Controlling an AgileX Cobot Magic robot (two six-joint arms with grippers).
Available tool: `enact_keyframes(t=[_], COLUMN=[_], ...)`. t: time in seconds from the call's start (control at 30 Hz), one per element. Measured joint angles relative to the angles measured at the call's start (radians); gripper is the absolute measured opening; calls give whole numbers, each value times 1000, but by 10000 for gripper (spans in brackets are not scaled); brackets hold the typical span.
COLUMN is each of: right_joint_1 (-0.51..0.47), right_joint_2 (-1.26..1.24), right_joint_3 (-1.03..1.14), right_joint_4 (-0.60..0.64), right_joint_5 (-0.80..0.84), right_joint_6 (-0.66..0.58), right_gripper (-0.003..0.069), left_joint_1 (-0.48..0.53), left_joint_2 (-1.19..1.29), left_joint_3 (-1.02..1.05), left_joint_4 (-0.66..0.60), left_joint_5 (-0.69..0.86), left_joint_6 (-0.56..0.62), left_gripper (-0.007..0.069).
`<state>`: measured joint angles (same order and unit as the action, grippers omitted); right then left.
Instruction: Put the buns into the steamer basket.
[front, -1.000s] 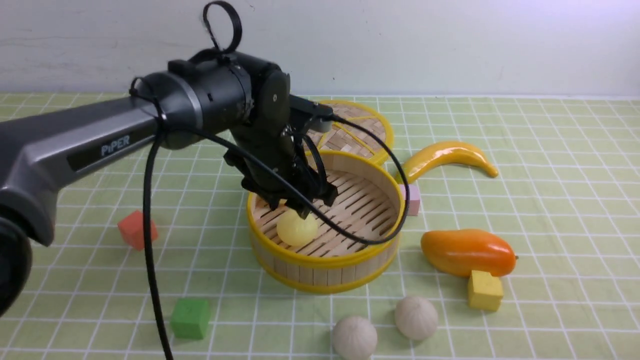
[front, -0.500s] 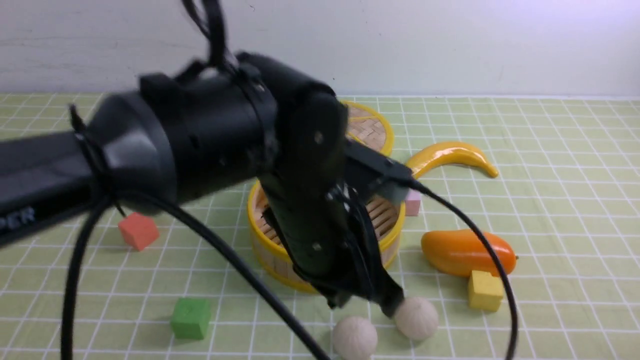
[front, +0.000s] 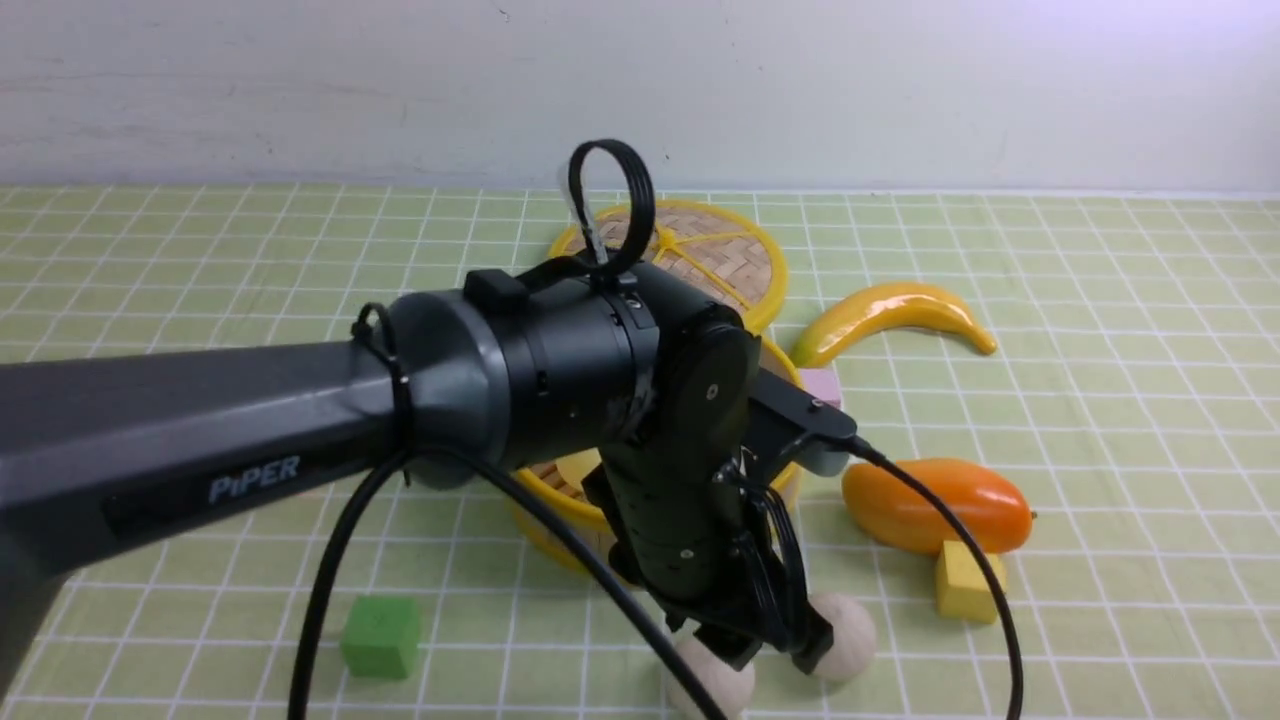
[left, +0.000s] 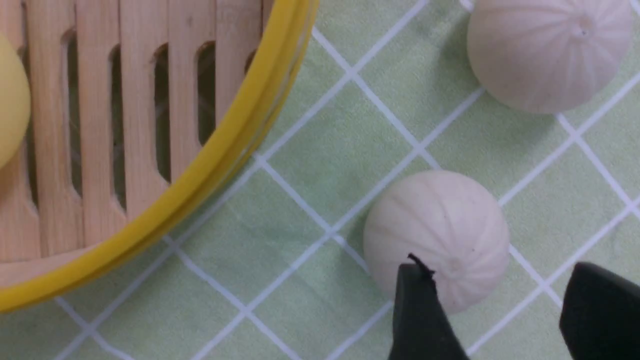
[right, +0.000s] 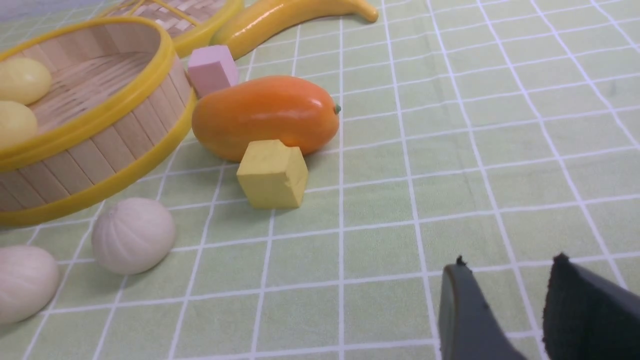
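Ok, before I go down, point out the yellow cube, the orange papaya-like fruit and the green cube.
Yellow cube (right: 270, 175), right wrist view, front face.
Orange papaya-like fruit (front: 935, 503), front view, middle of its body.
Green cube (front: 381, 638), front view, front face.

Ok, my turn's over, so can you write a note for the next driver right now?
Left tool: open, by the white buns, holding nothing.
Right tool: open, holding nothing.
Done: two yellow buns are in the basket.
Left: two white buns on the table need to go in.
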<state>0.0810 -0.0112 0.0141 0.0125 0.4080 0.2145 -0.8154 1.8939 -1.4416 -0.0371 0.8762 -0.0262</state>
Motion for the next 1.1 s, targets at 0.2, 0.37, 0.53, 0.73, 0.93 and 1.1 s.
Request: enact_keyframes(t=[0.2,0.37,0.53,0.73,0.93,1.1], right_joint_1=[0,0,0,0,0,0], right_joint_2=[0,0,0,0,0,0], right_joint_3=[0,0,0,0,0,0], right_joint_4=[0,0,0,0,0,0], right_joint_5=[0,0,-1,-1,-1,-1], right_joint_6=[0,0,0,0,0,0], right_gripper=[241,241,241,241,241,241], left_joint_1=[0,0,0,0,0,24], left_joint_2=[38,65,83,86,27,-65], left_joint_3=[0,1,1,0,-49,-153], left_joint_4=[-1,-1,3,3,3,56], left_joint_5=[-13,-28,-58,-36,53,7], left_joint_6=[3,3,3,3,3,3], left_gripper=[352,323,285,76,-9,-9])
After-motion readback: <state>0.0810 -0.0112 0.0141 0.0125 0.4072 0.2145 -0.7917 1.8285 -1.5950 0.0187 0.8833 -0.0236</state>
